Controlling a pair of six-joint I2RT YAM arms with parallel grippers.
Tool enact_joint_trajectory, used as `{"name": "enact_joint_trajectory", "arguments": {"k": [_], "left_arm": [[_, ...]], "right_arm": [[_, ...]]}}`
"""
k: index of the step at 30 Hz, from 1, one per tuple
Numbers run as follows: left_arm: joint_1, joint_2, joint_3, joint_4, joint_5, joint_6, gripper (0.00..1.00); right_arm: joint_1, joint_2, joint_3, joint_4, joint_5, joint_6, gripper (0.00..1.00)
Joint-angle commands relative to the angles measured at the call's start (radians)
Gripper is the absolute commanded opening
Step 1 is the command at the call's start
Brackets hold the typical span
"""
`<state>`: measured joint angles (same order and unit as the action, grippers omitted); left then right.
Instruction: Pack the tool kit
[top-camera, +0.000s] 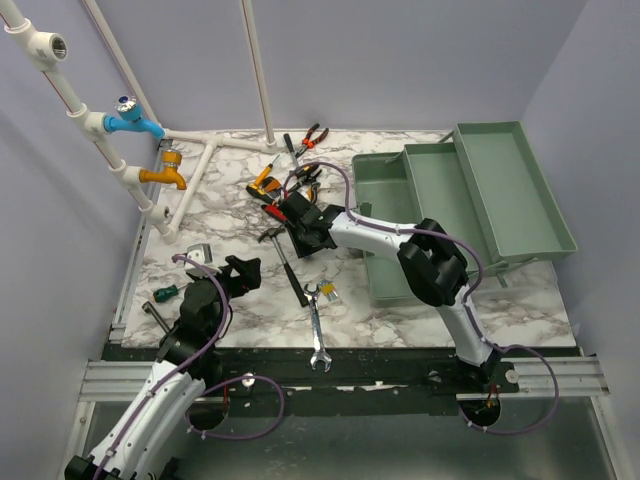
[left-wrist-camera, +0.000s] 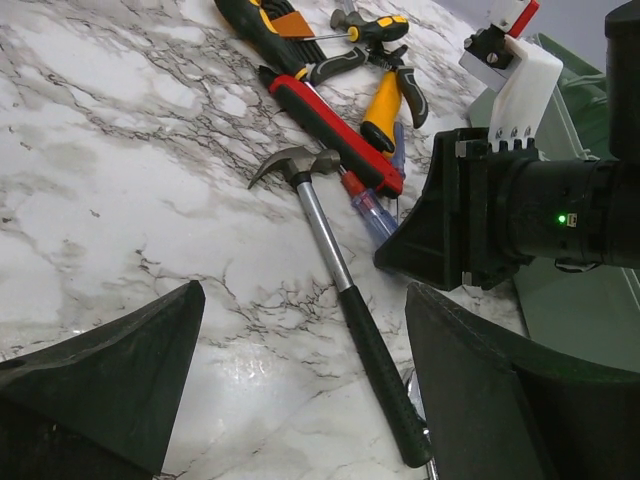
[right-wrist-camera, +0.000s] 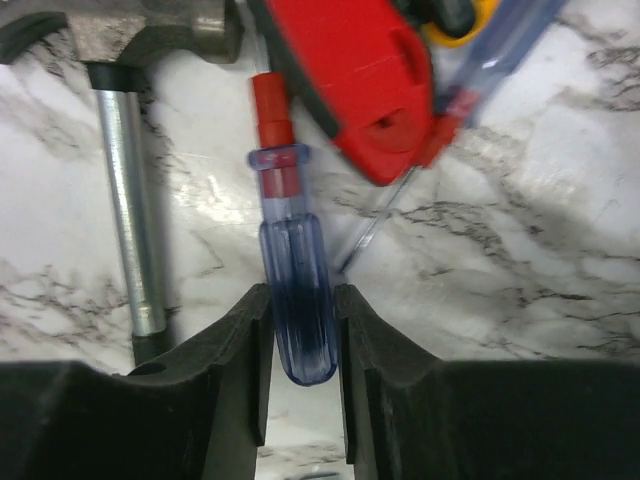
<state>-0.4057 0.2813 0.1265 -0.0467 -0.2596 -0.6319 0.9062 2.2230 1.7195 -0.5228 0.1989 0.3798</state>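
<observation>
right wrist: right gripper (right-wrist-camera: 303, 310) clamps blue screwdriver (right-wrist-camera: 290, 235).

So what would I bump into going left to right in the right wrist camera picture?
Hammer → blue see-through screwdriver → red tool → bare marble table.
</observation>
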Motion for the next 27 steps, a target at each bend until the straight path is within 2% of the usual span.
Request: {"name": "enact_joint_trajectory", "arguments": {"k": [1,5,7,8,11,15,20,24,27], "left_arm": [[0.001,-0.007,-0.005,0.042,0.012,0.020,0.84],[0.001,0.023,0.003,0.065,0.010,0.017,0.84],[0.001,0.029,0.004,0.070,0.010,0.017,0.84],[0.001,0.031,0.004,0.070,0.011,0.017,0.84],[0.001,0.030,0.004,0.067,0.013,0.017,0.84],[0.001,0.013,-0.002,0.072,0.030,0.022,0.84],[0.001,0.003,-0.011,0.096,0.076,0.044,0.83],[0.001,0.009,-0.011,0.102,0.090,0.047,0.83],[0.001,0.016,-0.011,0.106,0.097,0.049,0.83]], "right_arm": [[0.012,0.017,0.014,-0.009,0.031,-0.008,0.26],[0.020,-0.038,-0.004,-0.014,0.051,-0.009,0.09],[0.023,-0.083,-0.014,-0.032,0.076,-0.003,0.08],[0.025,-0.110,-0.021,-0.039,0.088,-0.003,0.04],[0.028,-0.205,-0.051,-0.058,0.098,-0.001,0.03],[0.028,-0.356,-0.132,-0.037,0.035,-0.021,0.03],[0.027,-0.481,-0.179,-0.113,0.045,-0.016,0.03],[0.027,-0.604,-0.264,-0.143,0.150,0.023,0.03],[0.028,-0.694,-0.317,-0.187,0.293,0.063,0.03]]}}
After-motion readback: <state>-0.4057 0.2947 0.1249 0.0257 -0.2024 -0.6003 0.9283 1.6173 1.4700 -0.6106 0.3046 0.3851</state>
